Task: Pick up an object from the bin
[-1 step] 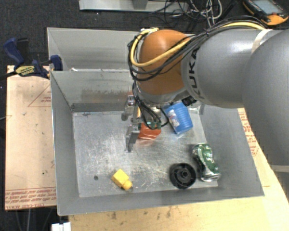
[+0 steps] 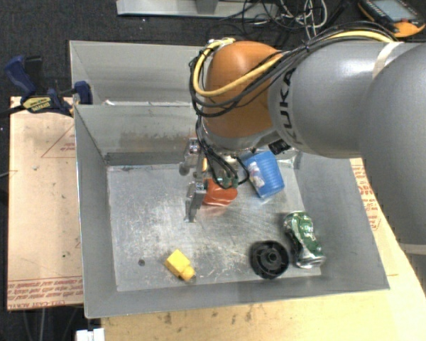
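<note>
My gripper [image 2: 192,210] hangs low over the middle of the bin, just below the arm's orange dome. A small orange-red thing [image 2: 220,195] lies right beside it on its right, touching or nearly touching it. A blue packet [image 2: 265,175] with a white label lies a little further right, partly under the arm.
A crushed green can [image 2: 303,239] and a black round part [image 2: 270,258] lie near the front right corner. A yellow block [image 2: 179,265] sits near the front edge, left of centre. The arm covers the back right of the bin.
</note>
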